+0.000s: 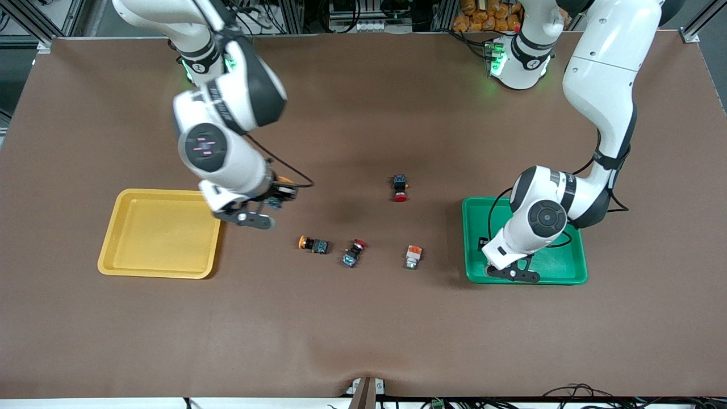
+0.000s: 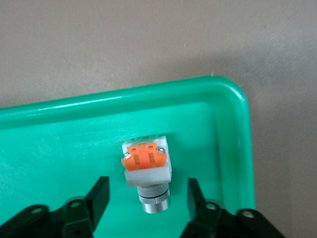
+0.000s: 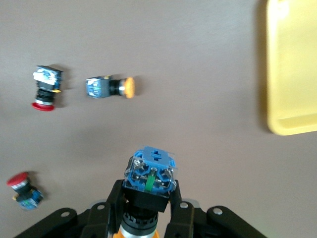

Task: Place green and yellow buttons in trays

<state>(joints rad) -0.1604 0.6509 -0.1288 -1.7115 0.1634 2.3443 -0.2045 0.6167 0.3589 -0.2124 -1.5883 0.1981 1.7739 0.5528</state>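
Brown matting covers the desk (image 1: 363,329). Over the green tray (image 1: 568,267), the left gripper (image 2: 146,198) stands open astride a white-silver button with an orange block (image 2: 147,171) lying in the tray's corner. Beside the yellow tray (image 1: 159,233), the right gripper (image 3: 148,198) is clamped on a black-blue button with a yellow-orange cap (image 3: 148,178). Its twin (image 1: 313,245) and another white-silver button (image 1: 412,257) lie between the trays
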